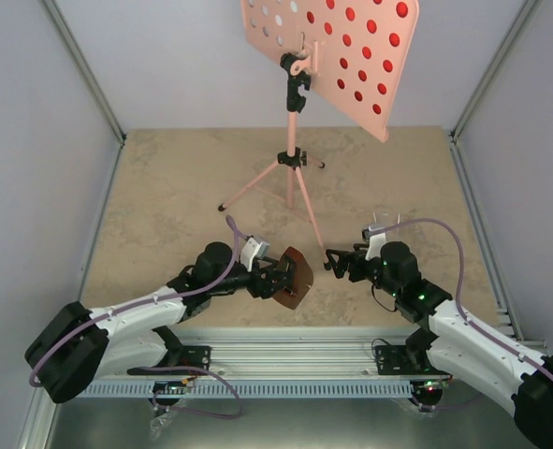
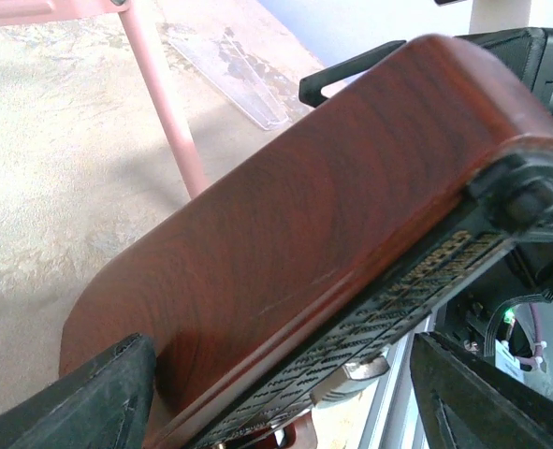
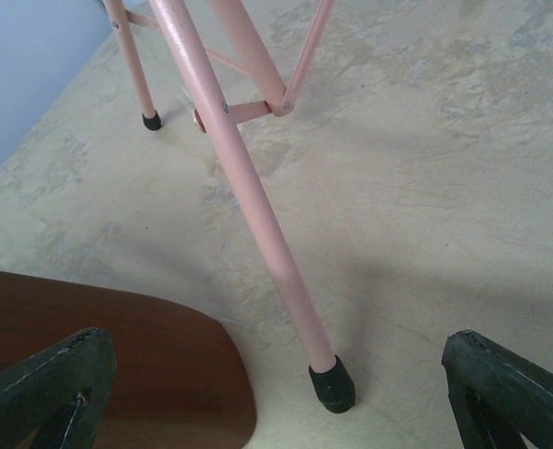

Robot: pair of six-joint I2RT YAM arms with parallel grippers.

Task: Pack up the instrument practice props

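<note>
Metronome [image 2: 332, 215] btwn left hand [image 1: 274, 278] fingers; pink stand leg [image 3: 257, 206] just beside.

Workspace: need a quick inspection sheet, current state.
surface: beige stone-pattern table, no spills seen
job's things: pink music stand upright at far centre, red sheet showing through desk holes; brown metronome between left fingers
clutter: clear plastic item on the table
end effectors: left end effector open, straddling metronome; right end effector open at the stand's near foot
cables: purple cables looped along both arms
surroundings: pale walls, aluminium frame posts
</note>
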